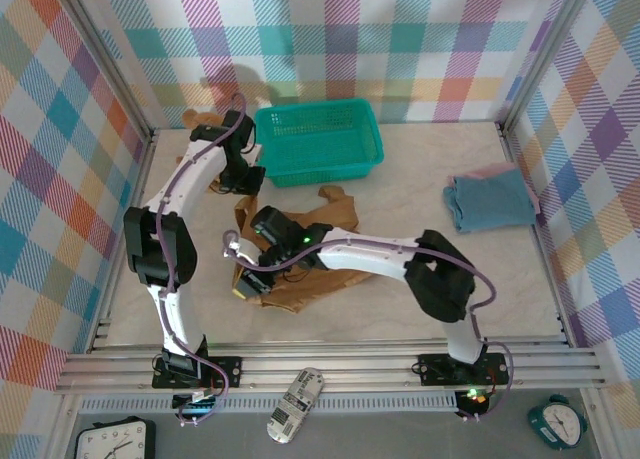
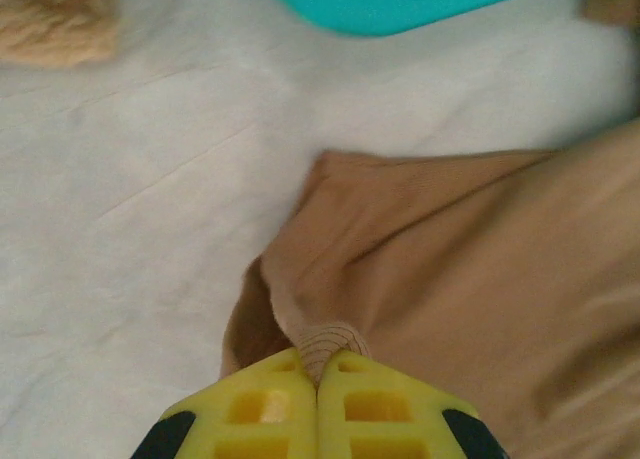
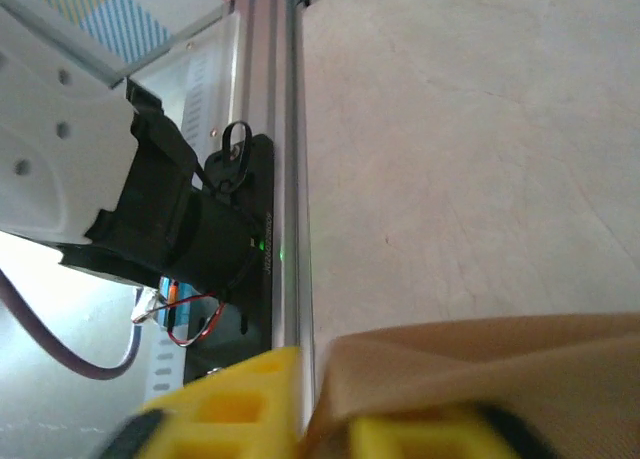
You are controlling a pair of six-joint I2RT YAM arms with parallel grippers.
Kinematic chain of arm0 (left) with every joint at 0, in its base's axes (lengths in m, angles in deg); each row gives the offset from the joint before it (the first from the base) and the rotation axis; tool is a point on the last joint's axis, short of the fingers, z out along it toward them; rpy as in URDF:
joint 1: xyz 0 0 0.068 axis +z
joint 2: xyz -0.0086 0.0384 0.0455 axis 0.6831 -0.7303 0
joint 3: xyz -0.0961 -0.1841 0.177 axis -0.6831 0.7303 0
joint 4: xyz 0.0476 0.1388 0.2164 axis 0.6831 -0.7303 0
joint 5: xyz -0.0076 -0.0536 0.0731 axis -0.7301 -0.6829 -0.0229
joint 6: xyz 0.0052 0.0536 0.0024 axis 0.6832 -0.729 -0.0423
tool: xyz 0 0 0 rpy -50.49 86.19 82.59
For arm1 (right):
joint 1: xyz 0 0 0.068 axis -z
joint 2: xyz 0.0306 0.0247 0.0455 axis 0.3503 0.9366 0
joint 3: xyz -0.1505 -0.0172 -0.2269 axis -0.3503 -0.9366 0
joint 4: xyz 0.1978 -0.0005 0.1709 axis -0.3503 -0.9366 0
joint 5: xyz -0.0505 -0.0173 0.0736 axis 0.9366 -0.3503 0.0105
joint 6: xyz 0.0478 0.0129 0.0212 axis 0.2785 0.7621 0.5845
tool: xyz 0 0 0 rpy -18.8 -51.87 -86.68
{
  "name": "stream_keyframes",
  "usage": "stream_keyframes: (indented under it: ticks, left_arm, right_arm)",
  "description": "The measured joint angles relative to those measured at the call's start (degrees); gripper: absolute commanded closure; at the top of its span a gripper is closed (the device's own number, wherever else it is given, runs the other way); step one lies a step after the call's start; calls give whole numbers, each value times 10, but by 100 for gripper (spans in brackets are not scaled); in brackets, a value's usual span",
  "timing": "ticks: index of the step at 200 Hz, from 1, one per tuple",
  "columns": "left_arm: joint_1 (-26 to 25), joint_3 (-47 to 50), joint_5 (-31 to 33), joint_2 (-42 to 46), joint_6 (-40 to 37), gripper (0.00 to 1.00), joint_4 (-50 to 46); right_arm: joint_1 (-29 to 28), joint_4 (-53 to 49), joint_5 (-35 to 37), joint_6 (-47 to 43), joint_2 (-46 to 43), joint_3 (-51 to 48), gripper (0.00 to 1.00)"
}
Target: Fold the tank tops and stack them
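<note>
The white table (image 1: pixel 400 309) is being shown with the ochre brown tank top (image 1: pixel 338 211) rumpled at its centre, the teal basket (image 1: pixel 325 169) at 12 o'clock, the slate blue tank top (image 1: pixel 490 201) folded over the dusty pink tank top (image 1: pixel 500 167) at 3 o'clock, and the teddy bear (image 1: pixel 200 119) at 11 o'clock. A fold at the ochre top's 11 o'clock edge is being pinched by the left gripper (image 2: pixel 318 374), jaws pressed tight together. Cloth at its 8 o'clock edge is being draped between the jaws of the right gripper (image 3: pixel 340 399); whether it is clamped there cannot be told.

1. An ochre brown cloth tank top (image 3: pixel 490 364) lies lower right, between yellow fingers (image 3: pixel 240 399) of the right gripper (image 3: pixel 325 424).
2. A silver metal rail (image 3: pixel 280 99) runs down the centre.
3. Pale table (image 3: pixel 460 129), upper right.
</note>
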Motion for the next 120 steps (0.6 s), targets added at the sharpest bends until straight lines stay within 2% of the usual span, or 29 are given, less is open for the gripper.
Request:
stream_keyframes:
  ticks: [13, 26, 37, 62, 90, 105, 120]
  left_arm:
    - [7, 9, 31, 1, -3, 85, 0]
    - [12, 10, 63, 1, -2, 80, 2]
    - [16, 7, 87, 1, 3, 68, -2]
    - [18, 2, 108, 2, 27, 53, -4]
    - [16, 43, 36, 34, 71, 48, 7]
    - [8, 99, -24, 74, 104, 48, 17]
    - [-10, 155, -75, 110, 140, 47, 32]
  right_arm:
    - [1, 0, -7, 1, 6, 5, 47]
    - [8, -5, -15, -1, -3, 3, 43]
    - [18, -11, -20, -3, -23, -11, 40]
    - [83, -47, -10, -15, -133, -97, 35]
    - [209, -70, 19, -37, -223, -162, 31]
    - [264, -76, 52, -68, -215, -163, 30]
    - [295, -89, 76, -98, -181, -155, 30]
